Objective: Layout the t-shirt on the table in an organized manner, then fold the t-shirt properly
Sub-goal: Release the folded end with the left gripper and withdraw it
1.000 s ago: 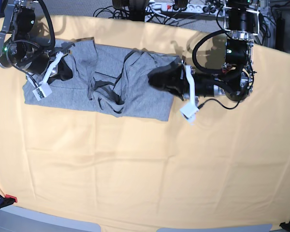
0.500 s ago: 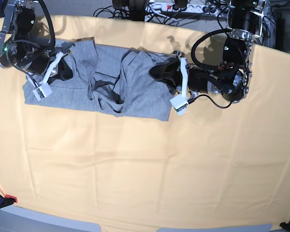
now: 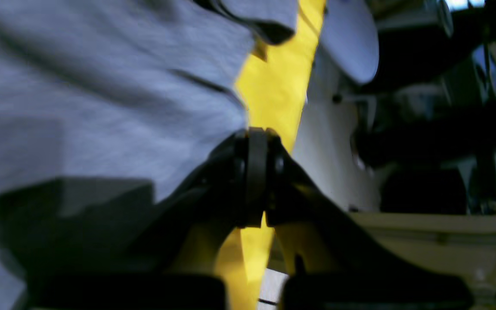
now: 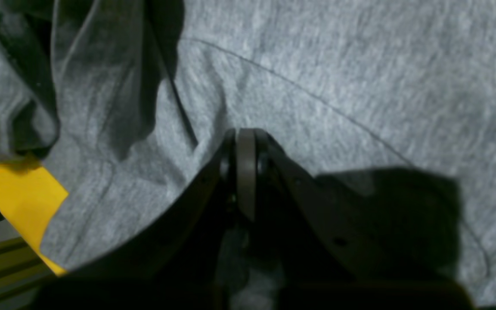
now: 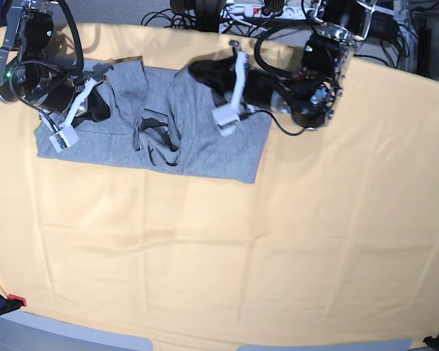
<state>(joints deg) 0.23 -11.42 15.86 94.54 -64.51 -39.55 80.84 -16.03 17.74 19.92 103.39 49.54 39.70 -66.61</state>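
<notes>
The grey t-shirt (image 5: 205, 139) lies bunched at the far left of the table (image 5: 278, 241), plain side showing, with creased folds near its middle. My left gripper (image 5: 195, 71) reaches in from the right over the shirt's far edge. In the left wrist view it (image 3: 254, 133) is shut, with the t-shirt (image 3: 101, 107) edge meeting its tips beside a strip of yellow table (image 3: 274, 86). My right gripper (image 5: 102, 108) rests on the shirt's left part. The right wrist view shows it (image 4: 246, 133) shut, creases of the t-shirt (image 4: 338, 77) running to its tips.
Cables and a power strip (image 5: 263, 9) lie beyond the table's far edge. The pale yellow cloth stretches wide in front of and to the right of the shirt. A red and black part (image 5: 7, 300) sits at the near left corner.
My left arm has swung away and to the left, from the shirt's right edge to its far edge. The shirt's right half now lies flatter. The right arm has not moved.
</notes>
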